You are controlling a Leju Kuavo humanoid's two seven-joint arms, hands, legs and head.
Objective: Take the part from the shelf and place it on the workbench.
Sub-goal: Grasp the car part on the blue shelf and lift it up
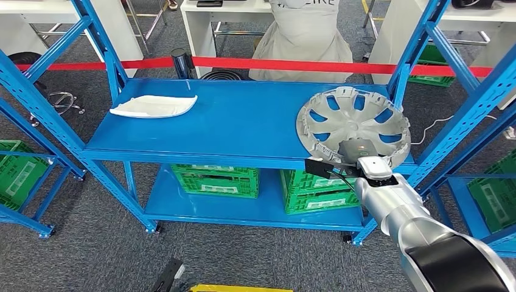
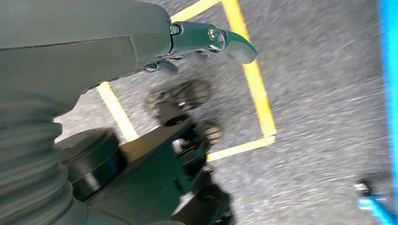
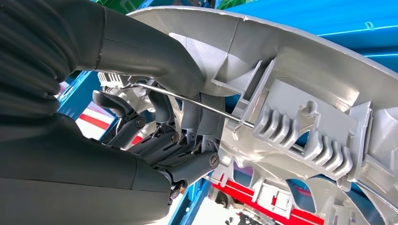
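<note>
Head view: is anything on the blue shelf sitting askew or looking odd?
The silver wheel cover is tilted, its near edge lifted off the shelf because the right hand grips its rim. The white part lies flat. Nothing looks damaged.

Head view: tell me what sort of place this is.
Probably a factory or warehouse test area: blue steel shelving, green storage crates beneath it, and a silver wheel cover gripped by the right hand.
</note>
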